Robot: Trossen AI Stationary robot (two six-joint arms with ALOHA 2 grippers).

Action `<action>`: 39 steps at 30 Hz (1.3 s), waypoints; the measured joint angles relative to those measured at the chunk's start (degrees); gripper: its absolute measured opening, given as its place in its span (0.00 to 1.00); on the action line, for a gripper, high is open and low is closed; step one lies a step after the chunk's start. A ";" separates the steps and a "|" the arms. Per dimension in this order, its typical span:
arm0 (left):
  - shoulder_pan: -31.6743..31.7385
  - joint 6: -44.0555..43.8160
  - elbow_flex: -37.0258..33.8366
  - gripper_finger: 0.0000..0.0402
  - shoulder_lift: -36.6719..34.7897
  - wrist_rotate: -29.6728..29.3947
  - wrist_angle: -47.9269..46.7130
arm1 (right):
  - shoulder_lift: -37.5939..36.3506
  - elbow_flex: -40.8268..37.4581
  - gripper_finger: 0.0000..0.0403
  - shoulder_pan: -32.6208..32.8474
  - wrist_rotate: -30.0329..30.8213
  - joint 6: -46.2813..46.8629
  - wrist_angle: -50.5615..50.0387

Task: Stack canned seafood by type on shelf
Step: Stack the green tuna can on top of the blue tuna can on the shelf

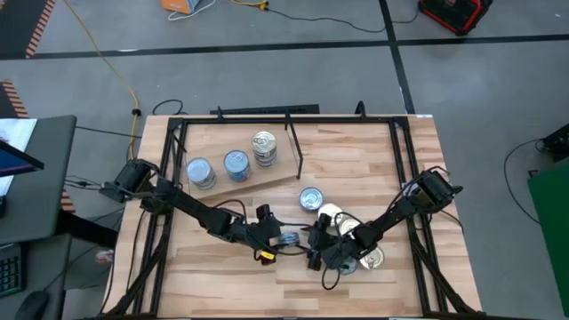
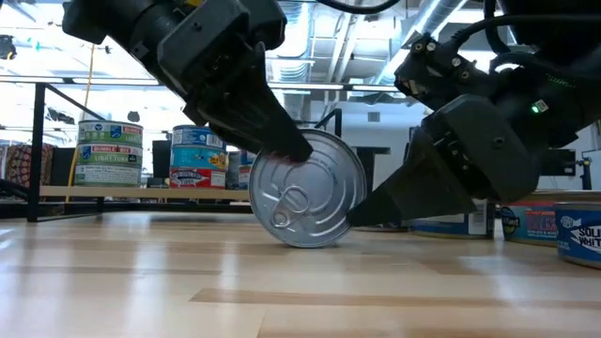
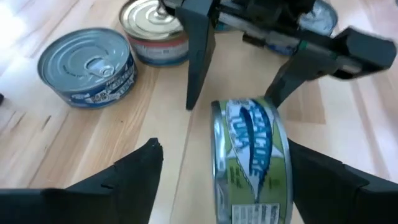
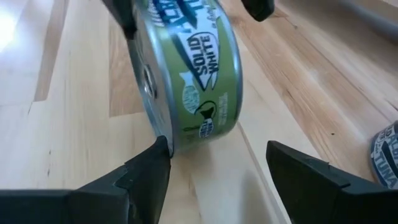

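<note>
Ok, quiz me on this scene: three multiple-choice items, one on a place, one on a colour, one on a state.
1. Where is the tin between the left gripper and the right gripper?
A. on the shelf
B. on the table
C. lifted in the air

2. What colour is its label?
A. red
B. black
C. green

3. How does it stand?
A. on its edge
B. flat, lid up
C. flat, lid down

Answers:
1 B: the low view shows its rim resting on the table.
2 C: both wrist views show a green label.
3 A: its lid faces sideways toward the low camera.
</note>
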 joint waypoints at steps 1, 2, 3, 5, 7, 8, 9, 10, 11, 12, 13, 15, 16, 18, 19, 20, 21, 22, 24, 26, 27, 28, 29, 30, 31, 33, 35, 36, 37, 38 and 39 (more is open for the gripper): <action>0.04 0.31 0.00 0.73 0.00 0.01 -0.48 | 0.00 -0.01 0.72 0.10 0.15 -0.13 -0.01; 0.02 0.88 0.00 0.70 0.00 0.01 -0.68 | -0.05 0.00 0.72 0.26 0.18 -0.23 -0.01; 0.02 1.49 0.00 0.67 0.00 0.06 -0.70 | -0.22 0.00 0.72 0.45 0.28 -0.49 -0.07; 0.02 2.64 0.00 0.59 0.00 0.94 -0.60 | -0.78 0.00 0.72 0.81 0.29 -0.58 -0.01; 0.02 4.29 0.00 0.50 0.00 2.72 -0.59 | -1.42 0.00 0.72 0.83 0.32 -0.74 -0.04; 0.04 5.32 0.00 0.46 0.00 3.24 -0.57 | -1.76 0.00 0.72 0.83 0.32 -0.76 -0.17; 0.04 6.89 0.00 0.40 0.00 3.65 -0.51 | -2.01 0.00 0.72 0.85 0.32 -0.76 -0.26; 0.04 8.79 0.00 0.36 0.00 4.15 -0.52 | -2.26 0.01 0.72 0.87 0.23 -0.76 -0.39; 0.08 10.40 0.00 0.33 0.00 4.57 -0.45 | -2.59 0.04 0.72 1.04 0.23 -0.77 -0.79; 0.15 11.50 0.00 0.33 -0.12 5.02 -0.38 | -2.89 0.04 0.72 1.25 0.32 -0.78 -1.34; 0.14 12.12 0.00 0.33 -0.49 5.17 -0.79 | -3.15 0.04 0.72 1.27 0.35 -0.78 -1.65; 0.19 12.48 -0.07 0.33 -1.95 5.78 -2.92 | -3.87 0.10 0.72 1.61 0.35 -0.57 -3.14; 0.34 12.47 -0.09 0.33 -3.14 6.05 -4.25 | -4.33 0.09 0.72 1.79 0.44 -0.29 -4.39; 0.83 11.85 -0.09 0.33 -6.43 6.11 -8.33 | -5.55 0.09 0.72 1.97 0.51 0.73 -6.96; 1.29 11.35 -0.09 0.33 -8.61 6.01 -11.04 | -6.44 0.09 0.72 2.14 0.53 1.51 -8.68; 1.77 10.91 -0.09 0.33 -10.84 5.92 -13.80 | -7.31 0.09 0.72 2.32 0.56 2.35 -10.26; 2.30 10.48 -0.09 0.33 -13.18 5.83 -16.86 | -8.03 0.09 0.72 2.36 0.72 2.96 -11.36; 2.95 9.90 -0.09 0.33 -15.80 5.78 -20.24 | -8.57 0.11 0.72 2.32 0.75 3.54 -12.15; 4.79 8.42 -0.09 0.33 -21.20 5.78 -26.35 | -9.07 0.09 0.72 2.44 0.75 3.91 -13.46; 7.54 6.95 -0.02 0.33 -26.78 5.09 -31.91 | -8.84 0.09 0.72 2.68 0.75 3.97 -12.75; 9.35 6.37 -0.02 0.33 -29.35 4.24 -34.85 | -8.66 0.09 0.72 2.67 0.75 3.97 -12.66; 11.43 6.00 -0.02 0.33 -31.83 3.91 -37.16 | -8.54 0.09 0.72 2.69 0.73 4.09 -12.90; 13.54 5.53 -0.02 0.34 -34.22 4.40 -38.65 | -8.50 0.09 0.72 2.69 0.73 4.58 -13.33; 15.67 5.05 -0.04 0.34 -36.53 5.45 -39.55 | -8.50 0.09 0.72 2.69 0.72 5.19 -13.55; 17.96 4.66 -0.04 0.34 -38.77 7.62 -39.89 | -8.50 0.09 0.72 2.68 0.73 5.28 -13.44; 22.65 4.00 -0.02 0.34 -43.06 12.78 -40.06 | -8.50 0.09 0.72 2.67 0.71 4.86 -13.02; 27.77 3.50 0.02 0.34 -46.02 15.81 -41.22 | -8.50 0.09 0.72 2.67 0.72 4.37 -12.53; 30.43 3.43 0.02 0.34 -47.10 16.66 -42.14 | -8.50 0.09 0.72 2.66 0.72 4.38 -12.49; 32.97 3.45 0.02 0.34 -47.89 17.28 -43.25 | -8.50 0.09 0.72 2.66 0.71 4.36 -12.54; 35.31 3.55 0.02 0.34 -48.35 18.24 -44.20 | -8.50 0.09 0.72 2.65 0.71 4.26 -12.54; 37.45 3.68 0.02 0.34 -48.61 19.47 -44.82 | -8.50 0.09 0.72 2.65 0.71 4.05 -12.40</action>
